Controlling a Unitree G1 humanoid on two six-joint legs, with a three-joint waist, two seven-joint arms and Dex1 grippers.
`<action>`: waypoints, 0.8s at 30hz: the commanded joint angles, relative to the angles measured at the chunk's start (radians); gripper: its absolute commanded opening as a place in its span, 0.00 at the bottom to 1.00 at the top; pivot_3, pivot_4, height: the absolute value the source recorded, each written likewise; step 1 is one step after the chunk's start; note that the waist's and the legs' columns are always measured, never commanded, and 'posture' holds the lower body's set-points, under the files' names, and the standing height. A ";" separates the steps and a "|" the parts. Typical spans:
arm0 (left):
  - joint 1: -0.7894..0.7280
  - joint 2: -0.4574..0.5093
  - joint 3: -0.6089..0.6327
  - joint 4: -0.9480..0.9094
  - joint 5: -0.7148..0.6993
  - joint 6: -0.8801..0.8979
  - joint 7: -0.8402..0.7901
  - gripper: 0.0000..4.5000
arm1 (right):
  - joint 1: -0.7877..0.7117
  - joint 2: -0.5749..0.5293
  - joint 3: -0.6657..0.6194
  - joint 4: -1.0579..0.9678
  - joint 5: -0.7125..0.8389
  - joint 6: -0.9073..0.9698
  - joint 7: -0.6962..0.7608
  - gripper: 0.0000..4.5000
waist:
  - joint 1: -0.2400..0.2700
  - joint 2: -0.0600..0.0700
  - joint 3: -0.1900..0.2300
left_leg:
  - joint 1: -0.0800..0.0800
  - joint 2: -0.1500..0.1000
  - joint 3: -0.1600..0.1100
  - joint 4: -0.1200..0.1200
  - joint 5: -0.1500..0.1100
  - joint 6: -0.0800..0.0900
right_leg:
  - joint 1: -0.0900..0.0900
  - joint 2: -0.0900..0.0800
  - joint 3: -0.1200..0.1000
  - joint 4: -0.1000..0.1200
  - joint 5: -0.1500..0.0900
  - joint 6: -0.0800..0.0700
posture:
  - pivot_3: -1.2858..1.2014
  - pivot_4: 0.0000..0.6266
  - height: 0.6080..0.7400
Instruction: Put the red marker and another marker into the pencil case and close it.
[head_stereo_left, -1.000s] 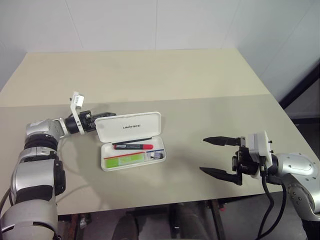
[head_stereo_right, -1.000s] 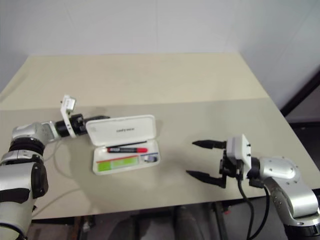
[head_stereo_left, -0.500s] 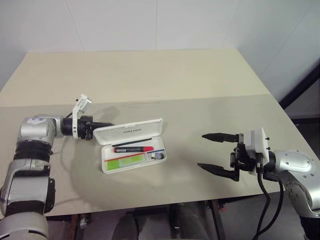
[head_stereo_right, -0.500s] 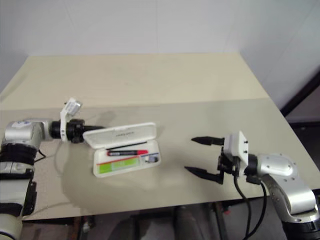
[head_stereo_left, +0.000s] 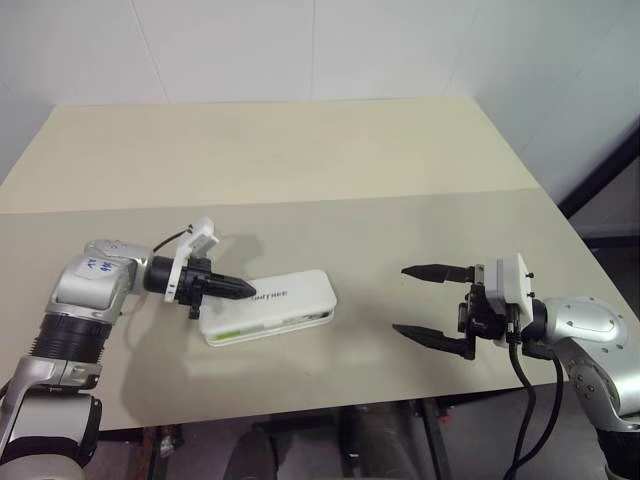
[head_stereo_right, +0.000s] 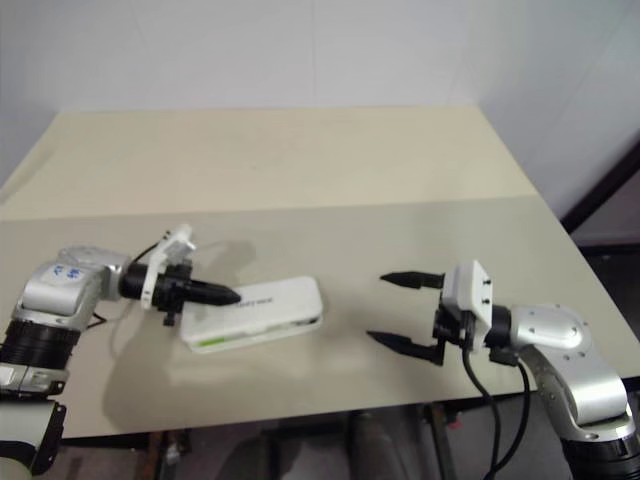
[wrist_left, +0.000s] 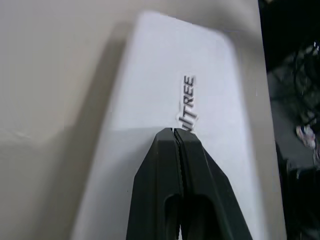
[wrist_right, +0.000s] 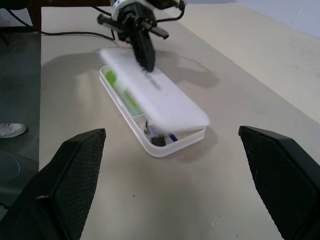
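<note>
The white pencil case (head_stereo_left: 298, 299) lies left of the table's middle with its lid (wrist_right: 170, 106) lowered almost flat. A narrow gap is left along the front. My left gripper (head_stereo_left: 248, 292) is shut, and its joined tips rest on the lid by the printed "UNITREE" (wrist_left: 187, 97). Through the gap shows the green of a flat item, lying inside the case. The red marker is hidden under the lid. My right gripper (head_stereo_left: 402, 300) hovers open and empty over the table to the right of the case, pointing toward it.
The tan table (head_stereo_left: 300, 160) stretches wide behind the case, with a seam across it. Its front edge (head_stereo_left: 330, 400) runs close below both grippers. A small dark item (wrist_right: 156, 136) sits in the case's end compartment.
The lid has swung down from upright to almost flat. My left gripper came from behind the lid, rolled over and moved onto its top. The right gripper stayed put.
</note>
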 joint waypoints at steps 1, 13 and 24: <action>0.026 0.028 -0.042 -0.047 0.043 -0.040 0.027 0.00 | 0.008 0.001 -0.015 -0.015 0.011 -0.016 -0.003 1.00 | 0.000 0.000 0.000 | 0.000 0.000 0.000 0.000 0.000 0.000 | 0.000 0.000 0.000 0.000 0.000 0.000 | 0.52 0.24 1.00; 0.080 0.040 -0.091 -0.098 0.079 -0.132 0.088 0.00 | 0.031 -0.004 -0.029 -0.002 0.012 -0.048 0.021 1.00 | 0.000 0.001 -0.001 | 0.001 0.000 0.001 0.000 0.000 0.000 | 0.002 0.000 0.001 0.000 -0.001 0.000 | 0.52 0.24 1.00; 0.160 0.002 0.123 -0.254 -0.047 -0.146 0.194 0.00 | -0.013 0.001 0.004 0.038 -0.006 -0.065 0.029 1.00 | 0.000 0.001 0.000 | 0.001 0.000 0.000 0.000 -0.001 0.001 | 0.001 0.000 0.001 -0.001 -0.001 0.001 | 0.52 0.24 1.00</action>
